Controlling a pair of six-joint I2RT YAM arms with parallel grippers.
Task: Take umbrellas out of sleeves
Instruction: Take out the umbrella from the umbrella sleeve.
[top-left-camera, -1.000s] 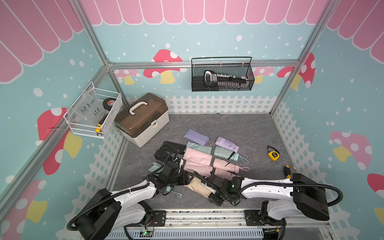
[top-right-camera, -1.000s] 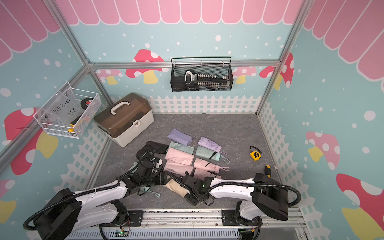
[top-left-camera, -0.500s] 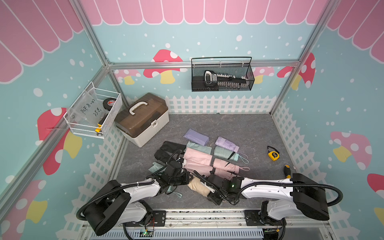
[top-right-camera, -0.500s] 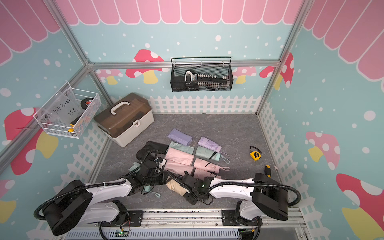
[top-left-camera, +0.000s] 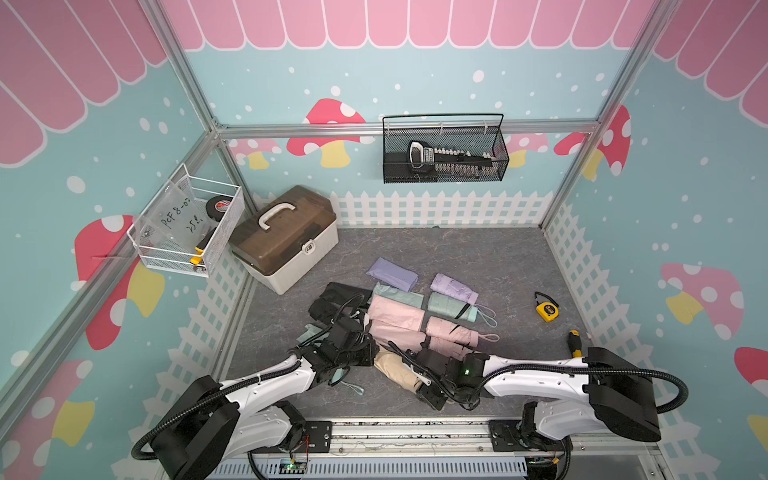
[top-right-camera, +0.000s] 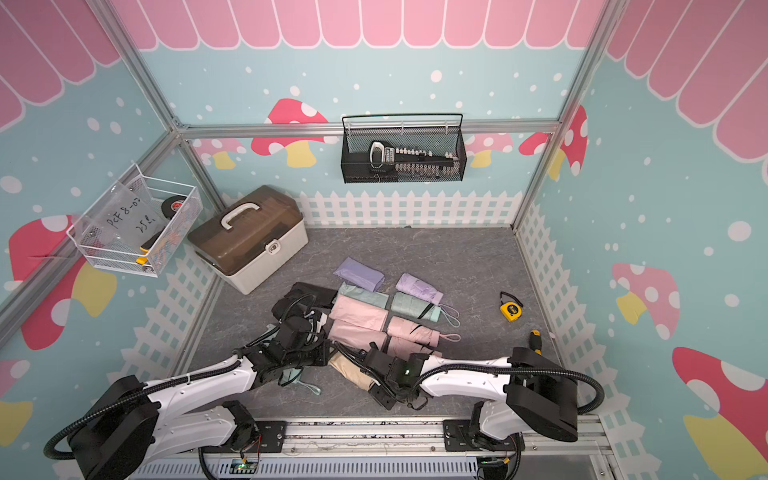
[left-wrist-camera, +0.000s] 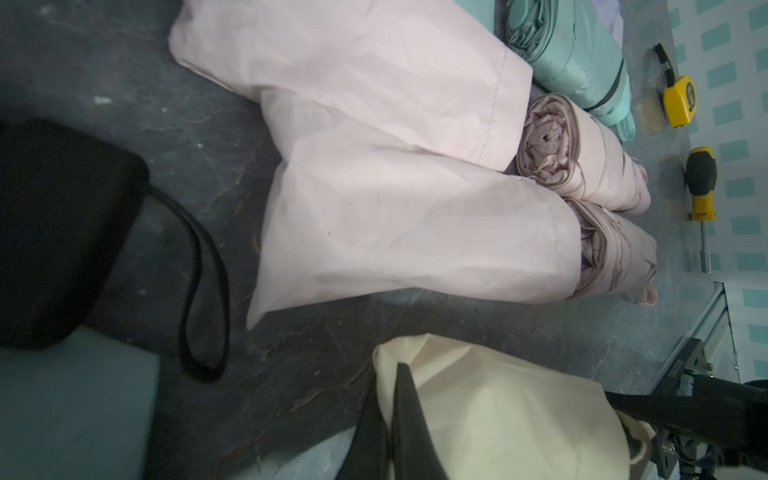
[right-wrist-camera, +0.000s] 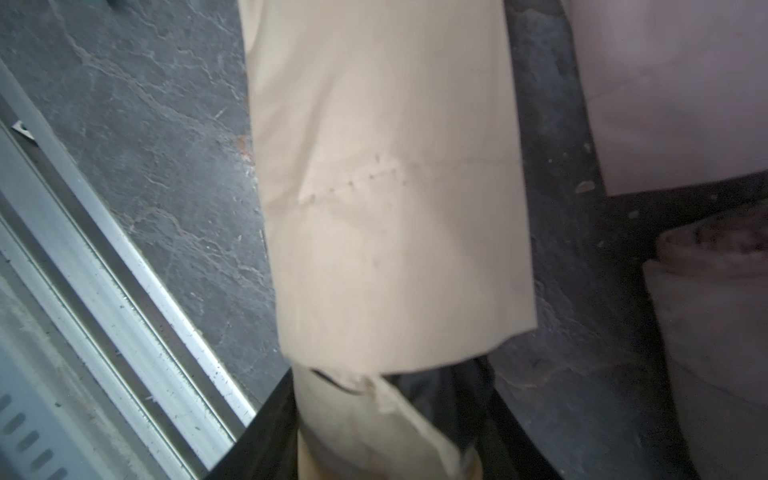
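Left wrist view: the left gripper (left-wrist-camera: 395, 376) is pressed together on the closed end of the cream sleeve (left-wrist-camera: 498, 407), near the front edge of the bench (top-left-camera: 478, 257). The right gripper (right-wrist-camera: 374, 419) pinches the cream umbrella (right-wrist-camera: 345, 432) poking from the sleeve's mouth. Farther in, mid-bench, two pink sleeves (top-left-camera: 397, 309) lie beside two pink umbrellas (top-left-camera: 451, 330). Beyond them is a mint umbrella (top-left-camera: 451, 305), then a lilac umbrella (top-left-camera: 453, 287).

Both top views look steeply down from high above the arm bases and share nearly the whole grey floor (top-left-camera: 457, 257). Each wrist camera sits close behind its tool. The left gripper (left-wrist-camera: 392, 399) camera faces across the cream sleeve (left-wrist-camera: 498, 415). The right gripper (right-wrist-camera: 386, 419) camera, nearer, looks along the cream umbrella (right-wrist-camera: 332, 440) and that sleeve.
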